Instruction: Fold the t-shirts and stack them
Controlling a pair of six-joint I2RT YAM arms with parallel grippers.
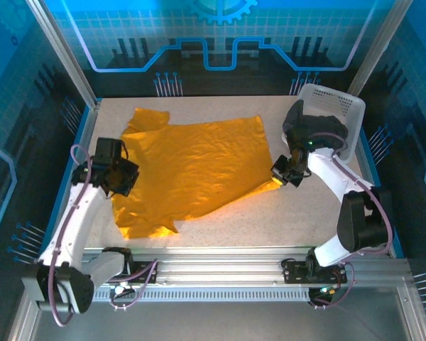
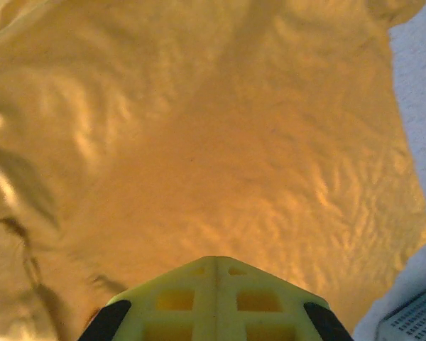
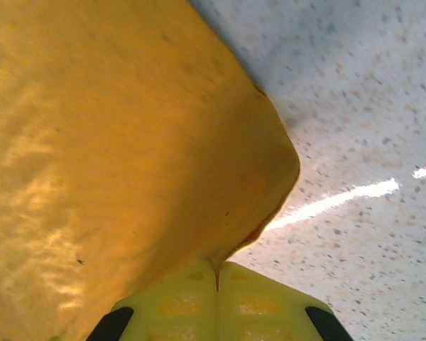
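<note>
While left pincer (image 1: 123,180) is shut, empty, and right pincer (image 1: 283,173) pinches an edge of the orange shirt (image 1: 199,160), it lies spread unfolded on the desk (image 1: 284,217), so no fold or stack is done.

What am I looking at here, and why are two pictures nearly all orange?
These are two robot arms bolted at the near edge of a speckled table, each ending in a two-finger gripper. The wide picture comes from a fixed camera above and behind them. The other two come from cameras on the wrists, with yellow fingertips at the bottom. An orange t-shirt lies spread on the table, and a white basket stands at the far right corner. The left gripper is shut above the shirt's left edge and holds nothing; the right gripper is shut on its right corner.
</note>
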